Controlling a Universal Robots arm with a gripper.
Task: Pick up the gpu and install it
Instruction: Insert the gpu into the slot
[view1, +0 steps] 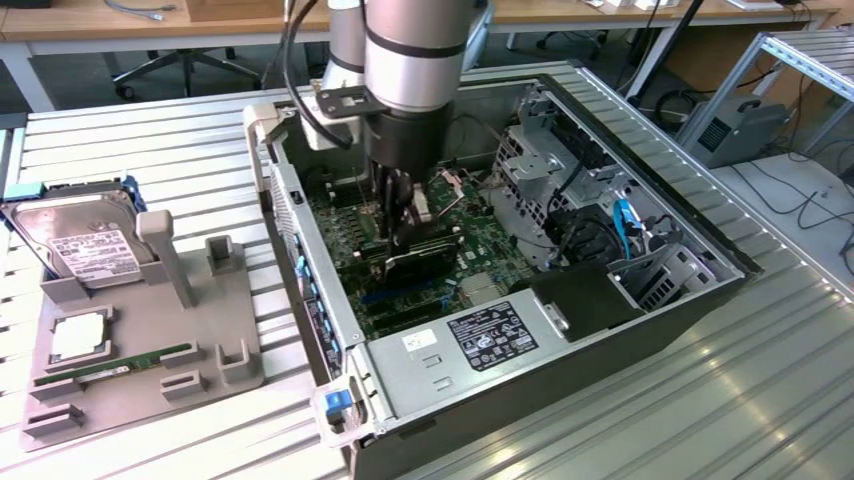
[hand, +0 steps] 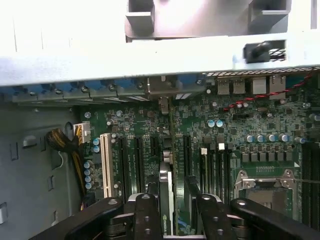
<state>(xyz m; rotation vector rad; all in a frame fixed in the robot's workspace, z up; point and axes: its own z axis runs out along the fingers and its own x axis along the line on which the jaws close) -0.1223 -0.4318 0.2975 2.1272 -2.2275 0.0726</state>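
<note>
The gpu (hand: 169, 200) stands on edge in a motherboard slot, its thin edge running between my two black fingers (hand: 147, 210). In the exterior view the gpu (view1: 424, 262) is a dark block low on the green motherboard (view1: 461, 225) inside the computer case (view1: 694, 290). My gripper (view1: 400, 232) reaches straight down into the case right above it. In the wrist view my gripper (hand: 178, 199) straddles the card, with the jaws apart and a narrow gap on each side.
The case's drive cage (view1: 534, 165) and power supply (view1: 487, 335) flank the motherboard. A white slot (hand: 105, 162) and the CPU socket (hand: 262, 182) lie either side of the card. On the grey fixture (view1: 200, 300) at the exterior view's left rest a hard drive (view1: 80, 245) and a RAM stick (view1: 114, 368).
</note>
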